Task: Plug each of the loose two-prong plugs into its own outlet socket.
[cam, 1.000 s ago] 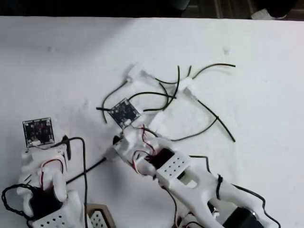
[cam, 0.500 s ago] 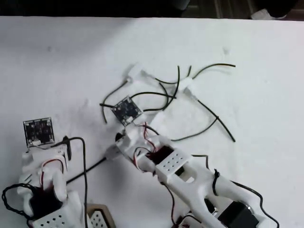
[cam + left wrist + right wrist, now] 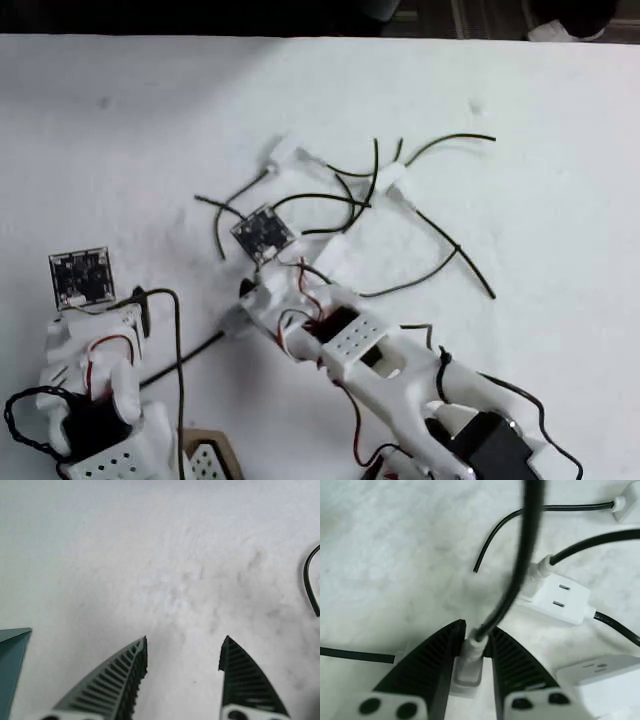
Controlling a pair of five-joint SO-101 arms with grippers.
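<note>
Your right gripper point(image 3: 475, 628) had its fingers clenched on a white two-prong plug point(image 3: 468, 666). The plug's black cord point(image 3: 522, 565) rose from between the fingertips and crossed in front of the wrist camera. Just beyond the fingers, a white outlet socket point(image 3: 560, 599) lay flat on the worktop point(image 3: 395, 545), its two slots facing up and a black lead at each end. The held plug was near that socket but apart from it. A second white block point(image 3: 600, 669) lay close beside the socket, and another white plug end point(image 3: 624, 504) sat farther off on its own cord.

From above, your right arm point(image 3: 400, 375) stretched from the near right edge toward the middle of the worktop, where the tangle of black cords point(image 3: 320, 197) lay. Your left arm point(image 3: 120, 400) sat at the near left corner, well apart from that tangle. Your left gripper point(image 3: 182, 645) had its fingers spread apart, released, over the white worktop, with a loop of black cord point(image 3: 311, 580) off to one side.
</note>
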